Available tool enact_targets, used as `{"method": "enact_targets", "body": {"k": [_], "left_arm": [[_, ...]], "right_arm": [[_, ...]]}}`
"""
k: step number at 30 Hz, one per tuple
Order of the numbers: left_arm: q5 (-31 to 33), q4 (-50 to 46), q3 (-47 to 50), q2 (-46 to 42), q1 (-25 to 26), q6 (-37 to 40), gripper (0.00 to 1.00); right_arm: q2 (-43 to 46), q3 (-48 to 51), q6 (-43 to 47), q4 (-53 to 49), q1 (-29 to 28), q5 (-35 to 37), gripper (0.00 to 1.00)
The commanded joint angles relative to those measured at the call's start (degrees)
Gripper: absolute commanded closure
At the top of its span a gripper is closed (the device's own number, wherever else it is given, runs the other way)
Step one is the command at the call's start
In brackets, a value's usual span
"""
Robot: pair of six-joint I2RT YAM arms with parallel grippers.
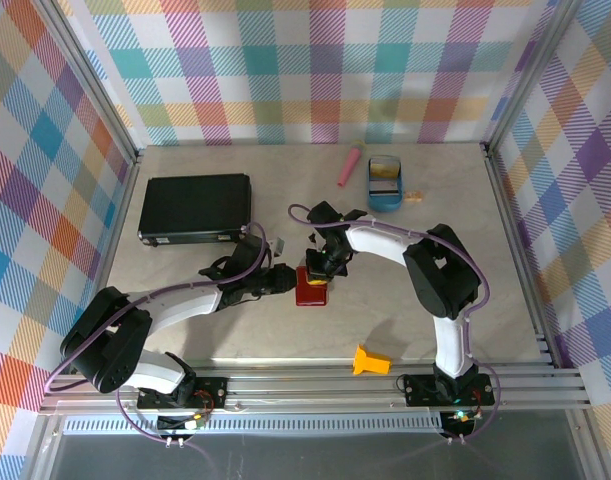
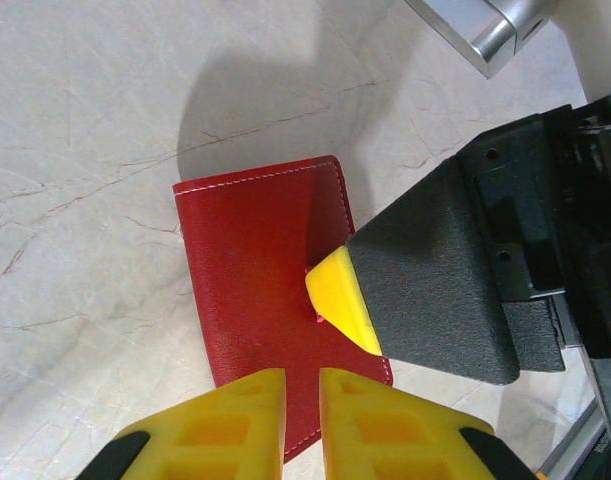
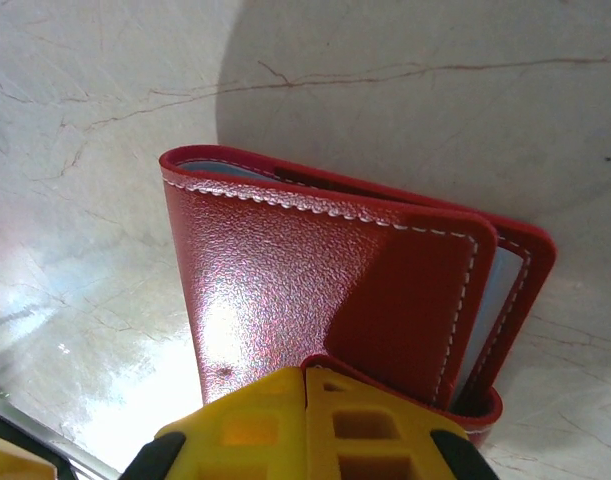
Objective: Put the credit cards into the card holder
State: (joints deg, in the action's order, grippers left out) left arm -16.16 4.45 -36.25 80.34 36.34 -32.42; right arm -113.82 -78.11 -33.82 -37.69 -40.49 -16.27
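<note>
The card holder [image 1: 311, 292], a dark-red wallet, lies folded flat on the table [image 1: 415, 260] between both arms. In the right wrist view its closing tab [image 3: 415, 300] crosses the cover, and grey-blue pockets show at the edges. My right gripper [image 3: 305, 385] is shut, its tips pressed to the tab's curled end; I cannot tell whether the tab is pinched. My left gripper [image 2: 302, 400] hovers over the card holder's [image 2: 255, 250] near edge, jaws a narrow slit apart with nothing between them. The right gripper's yellow fingertip [image 2: 340, 300] touches the cover's middle. Credit cards [image 1: 384, 178] lie in the blue tray.
The blue oval tray [image 1: 387, 200] stands at the back right, with a pink stick [image 1: 349, 165] beside it. A large black flat case [image 1: 195, 207] lies at the back left. An orange piece [image 1: 370, 360] sits near the front edge. Metal rails border the table.
</note>
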Motion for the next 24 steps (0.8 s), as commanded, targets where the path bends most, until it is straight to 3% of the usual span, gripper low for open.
{"method": "enact_targets", "body": {"k": [1, 6, 11, 16, 21, 24], "left_arm": [[-0.1, 1.4, 1.4, -1.9, 0.3, -0.4, 0.83], [0.1, 1.2, 1.8, -2.2, 0.1, -0.4, 0.83], [0.0, 1.1, 1.4, -1.8, 0.0, -0.4, 0.82], [-0.4, 0.7, 0.8, -1.1, -0.1, -0.2, 0.82], [-0.3, 0.7, 0.5, -0.7, -0.1, 0.0, 0.82], [-0.5, 1.0, 0.6, -0.5, -0.1, 0.0, 0.82]], "right_arm": [[-6.2, 3.0, -0.6, -2.9, -0.2, 8.4, 1.00], [-3.4, 2.9, -1.1, -2.1, -0.1, 6.8, 1.00], [1.5, 1.8, -2.2, -1.1, -0.1, 5.3, 0.75], [6.0, 0.4, -2.4, -2.0, 0.1, 4.6, 0.62], [11.8, 3.4, -3.5, -0.1, 1.7, 4.3, 0.61], [13.9, 5.9, -3.1, 1.6, 3.0, 3.8, 0.73]]}}
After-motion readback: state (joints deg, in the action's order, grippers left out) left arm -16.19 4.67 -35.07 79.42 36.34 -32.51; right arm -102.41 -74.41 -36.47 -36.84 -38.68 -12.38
